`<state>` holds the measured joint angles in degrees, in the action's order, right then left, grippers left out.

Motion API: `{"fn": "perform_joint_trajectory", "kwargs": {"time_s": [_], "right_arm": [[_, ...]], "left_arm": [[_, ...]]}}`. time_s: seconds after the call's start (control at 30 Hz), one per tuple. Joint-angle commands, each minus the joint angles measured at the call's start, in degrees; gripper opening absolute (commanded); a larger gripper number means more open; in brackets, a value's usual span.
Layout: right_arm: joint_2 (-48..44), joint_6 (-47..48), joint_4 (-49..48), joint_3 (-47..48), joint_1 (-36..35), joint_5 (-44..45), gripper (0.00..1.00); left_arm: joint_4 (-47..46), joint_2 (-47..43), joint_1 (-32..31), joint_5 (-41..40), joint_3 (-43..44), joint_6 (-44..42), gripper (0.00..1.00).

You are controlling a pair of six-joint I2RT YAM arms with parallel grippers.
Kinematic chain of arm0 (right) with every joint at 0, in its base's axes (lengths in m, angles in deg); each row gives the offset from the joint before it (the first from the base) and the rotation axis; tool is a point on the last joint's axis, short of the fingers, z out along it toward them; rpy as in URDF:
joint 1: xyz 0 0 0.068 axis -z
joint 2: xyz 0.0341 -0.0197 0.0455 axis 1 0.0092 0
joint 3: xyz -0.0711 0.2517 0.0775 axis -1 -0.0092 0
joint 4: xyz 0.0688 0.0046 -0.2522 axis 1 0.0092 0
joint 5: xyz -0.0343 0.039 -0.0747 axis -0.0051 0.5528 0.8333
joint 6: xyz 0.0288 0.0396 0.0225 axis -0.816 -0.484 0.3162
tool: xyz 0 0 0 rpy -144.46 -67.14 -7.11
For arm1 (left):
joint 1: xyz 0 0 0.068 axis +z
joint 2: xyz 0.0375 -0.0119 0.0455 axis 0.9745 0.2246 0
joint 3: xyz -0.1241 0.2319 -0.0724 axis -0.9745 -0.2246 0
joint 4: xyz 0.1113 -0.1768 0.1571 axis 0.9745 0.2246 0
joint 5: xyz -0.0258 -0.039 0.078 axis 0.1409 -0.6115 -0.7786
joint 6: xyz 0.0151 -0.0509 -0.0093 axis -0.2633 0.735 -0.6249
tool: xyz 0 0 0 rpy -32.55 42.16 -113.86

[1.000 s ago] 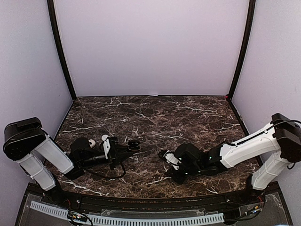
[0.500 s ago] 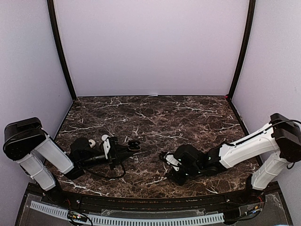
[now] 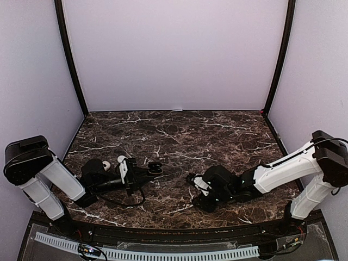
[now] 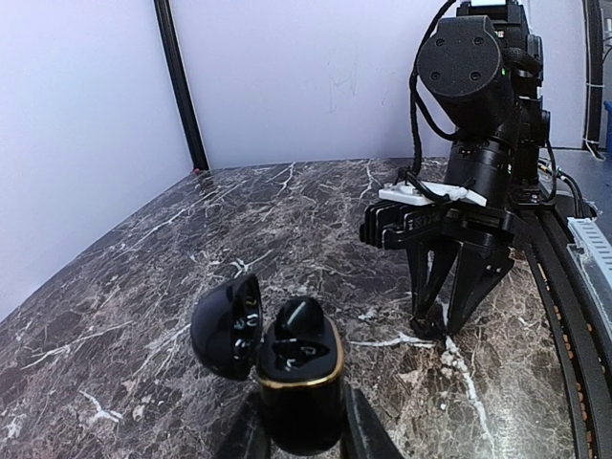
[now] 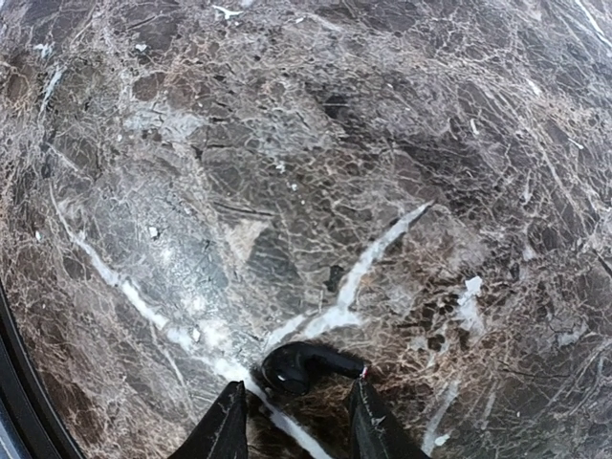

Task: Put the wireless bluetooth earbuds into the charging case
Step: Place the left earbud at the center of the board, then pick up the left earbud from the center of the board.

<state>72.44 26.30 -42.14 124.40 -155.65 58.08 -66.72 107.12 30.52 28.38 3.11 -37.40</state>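
Observation:
My left gripper [image 4: 301, 435] is shut on a black charging case [image 4: 301, 387] with a gold rim and holds it upright. Its lid [image 4: 227, 327] is swung open to the left. One black earbud [image 4: 301, 320] sits in the case's far slot, and the near slot shows dark. In the top view this case [image 3: 155, 167] is left of centre. A second black earbud [image 5: 308, 363] lies on the marble table. My right gripper [image 5: 295, 392] is open, pointing down, with one finger on each side of this earbud and not touching it. This gripper also shows in the top view [image 3: 192, 182].
The brown marble table [image 3: 179, 136] is walled by lilac panels on three sides. My right arm's wrist [image 4: 473, 86] stands tall in front of the left wrist camera, a short way past the case. A black rail [image 4: 564, 287] runs along the near table edge.
My right gripper has shifted very slightly over the earbud on the table. My left arm and the case have not moved.

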Motion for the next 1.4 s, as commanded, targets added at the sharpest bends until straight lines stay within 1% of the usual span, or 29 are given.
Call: {"fn": "perform_joint_trajectory", "kwargs": {"time_s": [0.0, 0.13, 0.17, 0.4, 0.63, 0.7, 1.03, 1.37], "right_arm": [[1.4, -0.1, -1.8, -0.3, 0.7, -1.1, 0.36], [1.7, 0.3, -2.2, 0.5, 0.8, -1.9, 0.36], [3.1, 0.4, -2.3, 0.6, 0.8, -2.0, 0.36], [5.2, 0.7, -2.7, 1.8, 0.8, -2.4, 0.41], [6.4, 1.3, -1.7, 2.8, 0.8, -2.4, 0.4], [6.3, 1.4, -1.0, 2.8, 0.8, -1.7, 0.38], [4.1, 0.6, -1.3, -0.2, 0.4, 2.3, 0.39], [4.0, -6.3, -5.7, -3.9, -2.9, 8.8, 0.43]], "left_arm": [[-0.3, 0.4, 0.3, 0.6, 1.0, 0.3, 0.0], [-0.2, 0.4, 0.3, 0.5, 1.0, 0.4, 0.0], [-0.2, 0.5, 0.3, 0.5, 1.0, 0.4, 0.0], [-0.2, 0.4, 0.3, 0.5, 1.1, 0.4, 0.0], [-0.2, 0.4, 0.3, 0.3, 1.0, 0.5, 0.0], [-0.2, 0.4, 0.3, 0.3, 1.0, 0.5, 0.0], [-0.3, 0.7, 0.3, 0.5, 1.1, 0.6, 0.0], [-0.3, 0.6, 0.3, 0.7, 1.1, 0.8, 0.0]]}}
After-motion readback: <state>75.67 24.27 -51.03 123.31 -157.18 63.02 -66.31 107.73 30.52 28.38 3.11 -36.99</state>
